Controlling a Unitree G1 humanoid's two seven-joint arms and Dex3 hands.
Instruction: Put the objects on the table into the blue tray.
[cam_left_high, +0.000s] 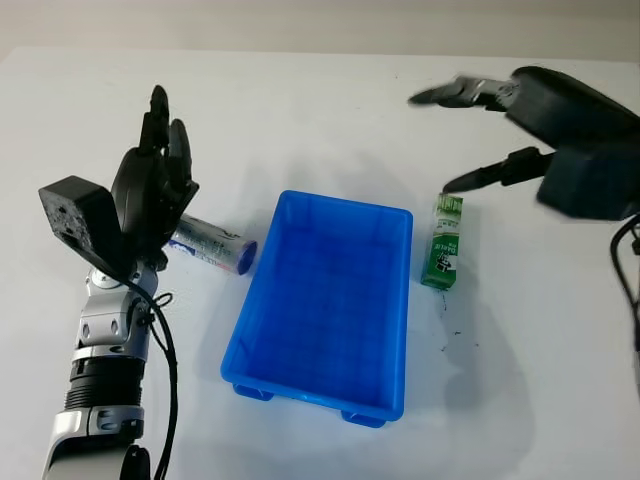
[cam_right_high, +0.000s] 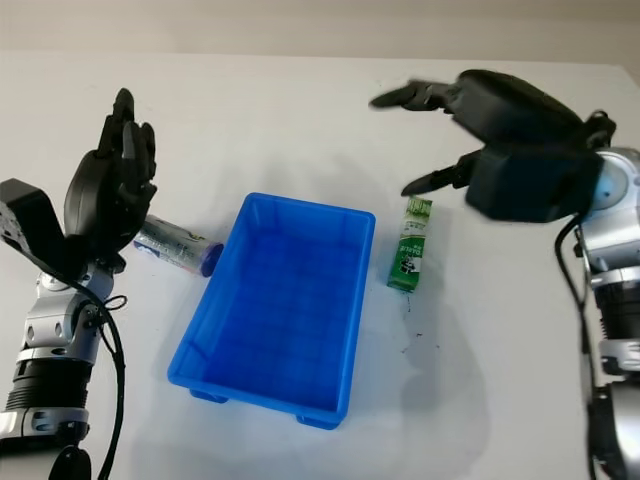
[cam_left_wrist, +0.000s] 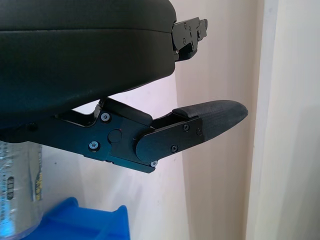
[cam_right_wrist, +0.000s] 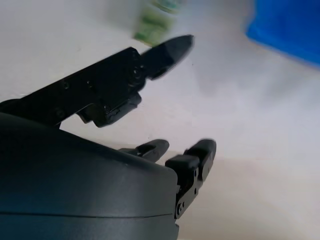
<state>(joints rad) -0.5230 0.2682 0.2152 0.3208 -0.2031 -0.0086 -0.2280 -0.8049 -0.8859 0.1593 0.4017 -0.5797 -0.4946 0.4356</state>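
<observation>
Looking from the near edge of the table (cam_left_high: 520, 400), I see first the blue tray (cam_left_high: 325, 300) in the middle, with nothing inside. Its long side runs from near to far. Just to the right of the tray lies the green carton (cam_left_high: 441, 243), flat on the table, and its long axis also goes near to far, almost parallel to the tray wall. My right hand (cam_left_high: 540, 110) hovers above and a little to the right of the carton's far end; it is open and holds nothing. I judge this hand is nearer to the carton. On the left of the tray lies the silver tube (cam_left_high: 212, 245), pointing toward the tray. My left hand (cam_left_high: 152, 190) is raised over its left end, open, holding nothing.
</observation>
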